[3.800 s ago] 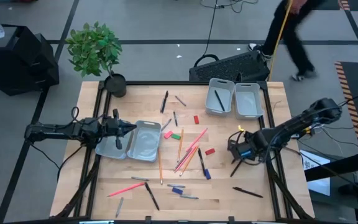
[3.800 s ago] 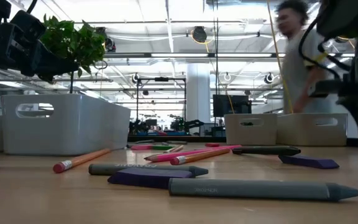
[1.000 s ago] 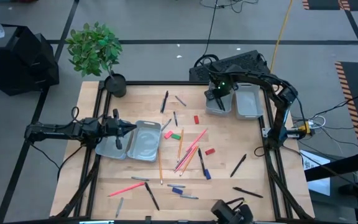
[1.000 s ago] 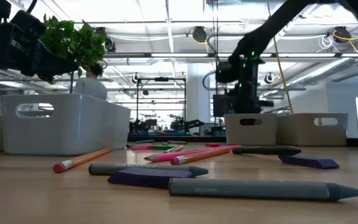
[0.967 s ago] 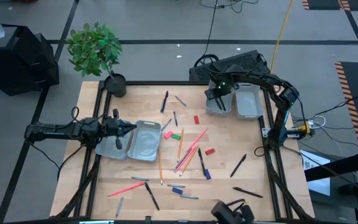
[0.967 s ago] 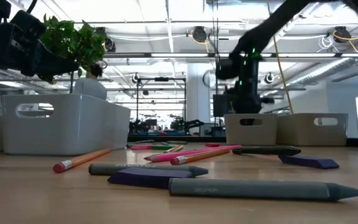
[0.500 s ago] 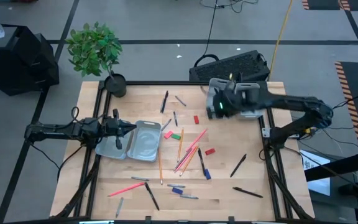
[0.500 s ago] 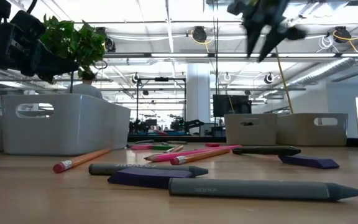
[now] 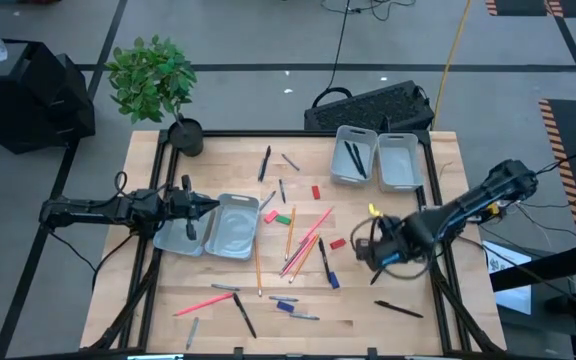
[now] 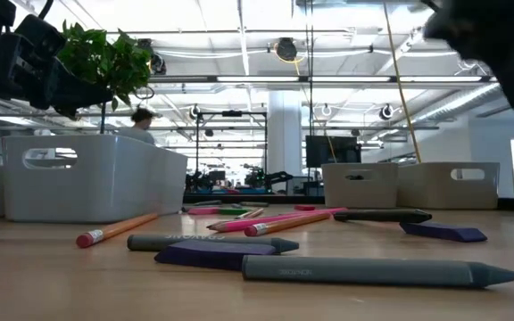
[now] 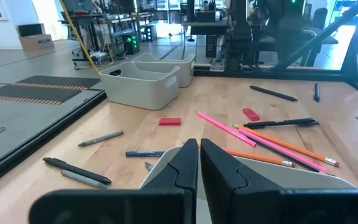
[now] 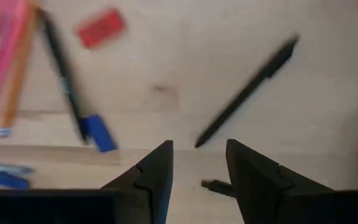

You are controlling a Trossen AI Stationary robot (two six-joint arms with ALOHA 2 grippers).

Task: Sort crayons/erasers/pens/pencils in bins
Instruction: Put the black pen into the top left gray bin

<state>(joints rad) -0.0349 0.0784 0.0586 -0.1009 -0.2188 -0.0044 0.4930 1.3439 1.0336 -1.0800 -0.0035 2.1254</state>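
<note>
My right gripper (image 9: 376,248) hangs open over the table's right side, fingers pointing down. In the right wrist view a black pen (image 12: 247,90) lies on the wood just beyond the fingers (image 12: 157,165), beside a red eraser (image 12: 101,28) and another black pen with a blue eraser at its end. Two black pens lie in the left one (image 9: 354,160) of the two far bins. Pencils (image 9: 303,250), erasers and crayons lie loose mid-table. My left gripper (image 9: 208,206) stays shut at the far rim of the left pair of bins (image 9: 230,228). My left gripper has its shut fingertips (image 11: 188,163) at the far rim of the bin (image 11: 166,165), coming level from the table's left. Whether they touch that rim I cannot tell.
A potted plant (image 9: 158,85) stands at the far left corner. The other far bin (image 9: 400,162) sits beside the one with pens. More pens and crayons (image 9: 288,305) lie near the front edge, another black pen (image 9: 398,309) at the near right. A person shows far behind the table (image 10: 139,120).
My right gripper has risen from over the far bin and swung toward the table's near right, and now hangs above the black pen there. Its fingers show nothing between them. The left arm has kept still.
</note>
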